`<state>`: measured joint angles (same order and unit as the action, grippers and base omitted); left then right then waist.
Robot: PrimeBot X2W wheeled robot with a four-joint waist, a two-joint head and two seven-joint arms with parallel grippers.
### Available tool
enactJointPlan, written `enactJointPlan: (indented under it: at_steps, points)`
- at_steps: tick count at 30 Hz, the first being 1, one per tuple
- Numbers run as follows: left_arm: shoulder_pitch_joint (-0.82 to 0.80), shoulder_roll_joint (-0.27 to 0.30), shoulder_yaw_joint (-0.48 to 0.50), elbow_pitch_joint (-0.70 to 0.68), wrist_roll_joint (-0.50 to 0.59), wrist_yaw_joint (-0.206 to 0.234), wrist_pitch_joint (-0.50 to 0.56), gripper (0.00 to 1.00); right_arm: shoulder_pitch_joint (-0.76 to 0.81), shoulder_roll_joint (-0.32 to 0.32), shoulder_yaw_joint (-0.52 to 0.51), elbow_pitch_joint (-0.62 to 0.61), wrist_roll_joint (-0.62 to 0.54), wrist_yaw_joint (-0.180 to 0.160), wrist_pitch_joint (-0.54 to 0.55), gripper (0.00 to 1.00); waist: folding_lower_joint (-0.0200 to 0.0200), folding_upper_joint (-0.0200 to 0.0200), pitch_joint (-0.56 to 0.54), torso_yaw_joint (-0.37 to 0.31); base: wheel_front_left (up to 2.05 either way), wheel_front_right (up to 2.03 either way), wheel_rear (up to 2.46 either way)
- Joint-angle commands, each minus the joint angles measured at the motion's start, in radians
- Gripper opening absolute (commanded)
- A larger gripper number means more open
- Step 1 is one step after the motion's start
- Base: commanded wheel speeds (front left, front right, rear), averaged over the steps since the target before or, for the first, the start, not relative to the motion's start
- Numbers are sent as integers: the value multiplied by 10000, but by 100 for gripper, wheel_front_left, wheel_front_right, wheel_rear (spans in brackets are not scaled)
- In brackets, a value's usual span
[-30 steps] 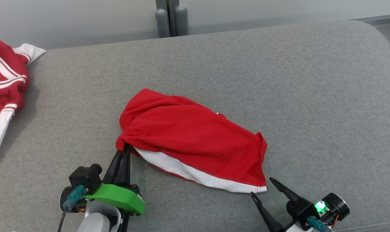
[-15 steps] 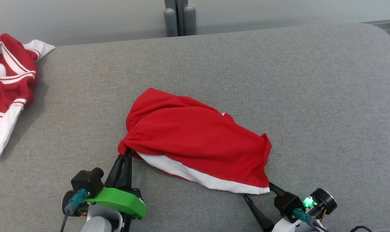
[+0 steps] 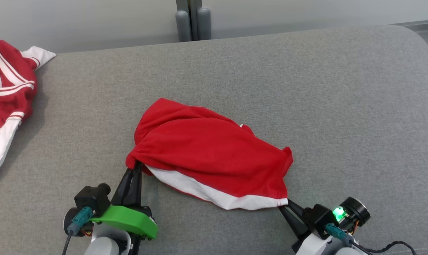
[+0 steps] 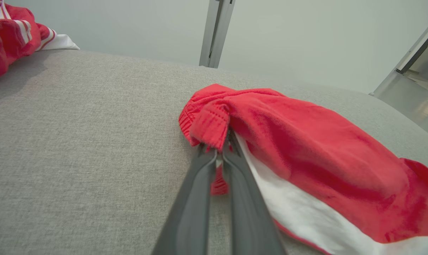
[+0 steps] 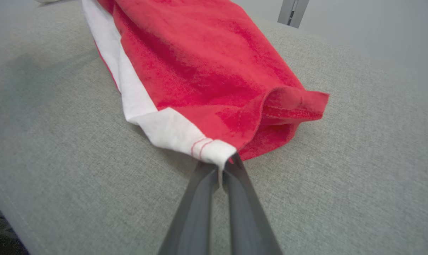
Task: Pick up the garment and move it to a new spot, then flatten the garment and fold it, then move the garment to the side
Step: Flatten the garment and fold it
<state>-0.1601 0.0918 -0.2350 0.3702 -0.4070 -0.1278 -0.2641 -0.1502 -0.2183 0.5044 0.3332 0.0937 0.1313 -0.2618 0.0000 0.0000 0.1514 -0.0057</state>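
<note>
The garment (image 3: 210, 156) is a pair of red shorts with a white side band, lying crumpled in the middle of the grey cushion (image 3: 306, 88). My left gripper (image 3: 135, 166) is shut on its gathered waistband corner at the near left; the left wrist view shows red elastic cloth (image 4: 208, 124) pinched between the dark fingers (image 4: 196, 198). At the near right, my right gripper (image 3: 284, 204) is shut on the white hem corner, which the right wrist view shows as stitched white cloth (image 5: 214, 150) caught at the fingertips (image 5: 235, 166).
A second red and white garment (image 3: 5, 95) lies bunched at the cushion's far left edge. Two grey posts (image 3: 192, 21) stand behind the back edge against a pale wall. The cushion's rounded right corner (image 3: 412, 35) drops off to a floor.
My right gripper moved in from open beside the hem and shut on the white corner. The left grip on the waistband is unchanged. The camera shifted slightly.
</note>
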Motion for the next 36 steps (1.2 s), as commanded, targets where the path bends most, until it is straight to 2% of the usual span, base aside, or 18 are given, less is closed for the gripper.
enactJointPlan:
  at_steps: [1,8,16,26,32,36]
  points:
    - [-161,106,-49,-62,44,-48,-4,0,-47,-69,-4,-164,83,-10,-46,0,0,0,-31,-37,0,0,0]
    - [-470,578,-320,-505,-133,-48,-6,0,-227,-202,-206,-1318,354,-10,-47,0,0,0,-252,-150,0,0,0]
    - [-1279,1817,-764,-1628,-559,-47,426,0,-676,-547,-949,-3037,816,-10,-46,0,0,0,-753,-246,0,0,0]
    - [-2454,3418,-927,-4645,-1063,-41,2547,0,-1051,-1021,-2434,-5349,1104,-10,496,0,0,0,-1266,-324,0,0,0]
    - [-3390,3970,-985,-6181,-1220,-39,3849,0,-1053,-1064,-3123,-6711,1170,-10,1063,0,0,0,-1385,-389,0,0,0]
    - [-3978,4255,-1199,-6395,-1358,-39,4579,0,-1199,-1024,-3218,-7168,1300,-10,1380,0,0,0,-1230,-490,0,0,0]
